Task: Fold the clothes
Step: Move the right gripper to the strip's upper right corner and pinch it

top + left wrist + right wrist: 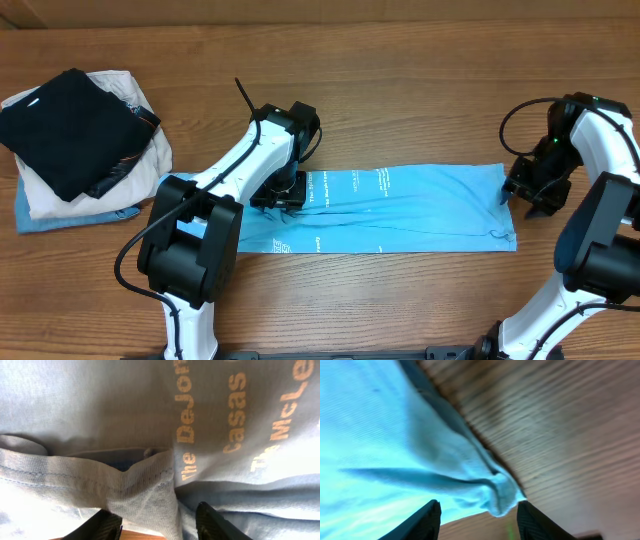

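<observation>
The light blue T-shirt (410, 205) lies folded into a long strip across the middle of the table, with white lettering on it. My left gripper (277, 197) hovers low over the strip's left part, jaws open (159, 522), with a fold of shirt fabric (145, 485) between the fingers and orange lettering beyond. My right gripper (522, 192) is at the strip's right end, jaws open (479, 517), with the shirt's corner (497, 495) between the fingers but not pinched.
A pile of folded garments sits at the far left: a black one (65, 130) on a cream one (120, 185) on a blue one (40, 218). Bare wooden tabletop (400, 110) lies behind and in front of the strip.
</observation>
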